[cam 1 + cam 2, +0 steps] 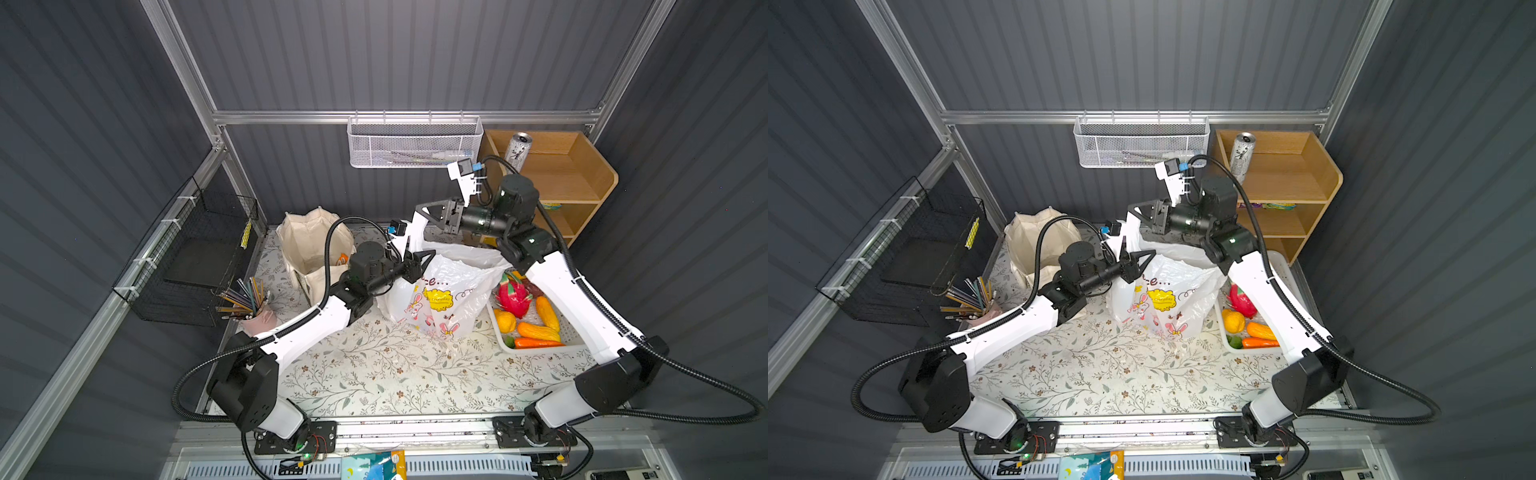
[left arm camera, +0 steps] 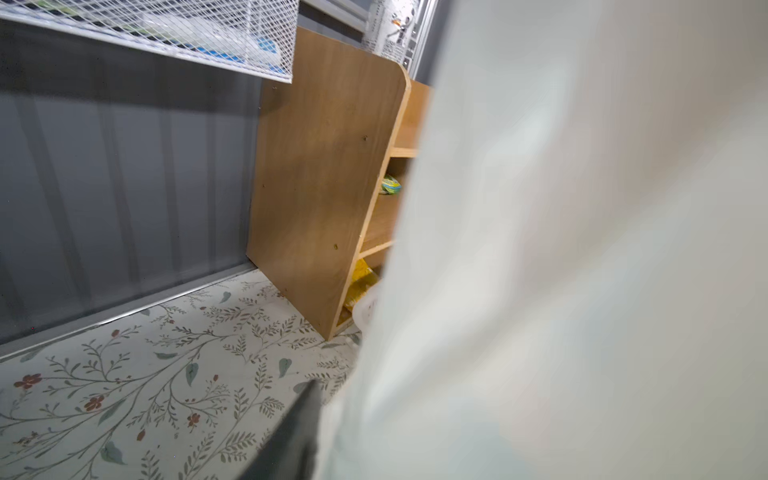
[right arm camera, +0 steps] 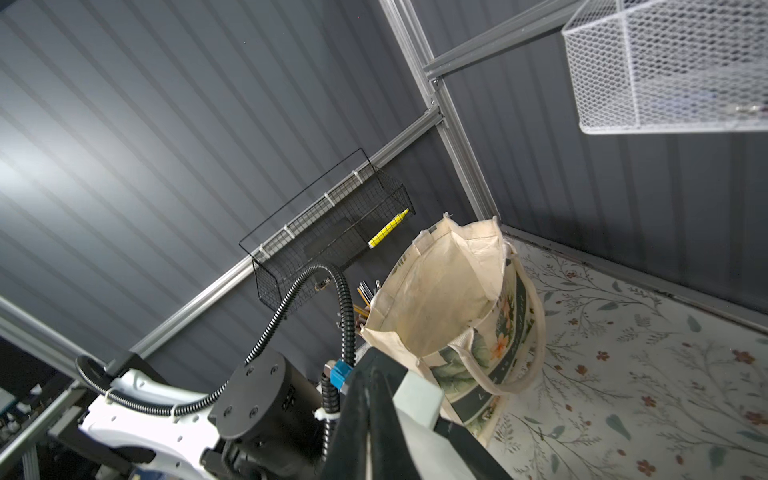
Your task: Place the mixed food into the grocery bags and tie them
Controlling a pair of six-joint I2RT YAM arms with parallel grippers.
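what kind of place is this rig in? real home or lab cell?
Most likely a staged lab test cell: aluminium frame, corrugated grey panels, left arm and right arm bolted to a front rail, toy fruit in a basket on floral cloth.

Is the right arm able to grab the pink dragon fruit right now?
Probably not yet. The right hand looks shut on the plastic bag, and the dragon fruit lies in the basket close under that arm's own forearm. It would have to let go first.
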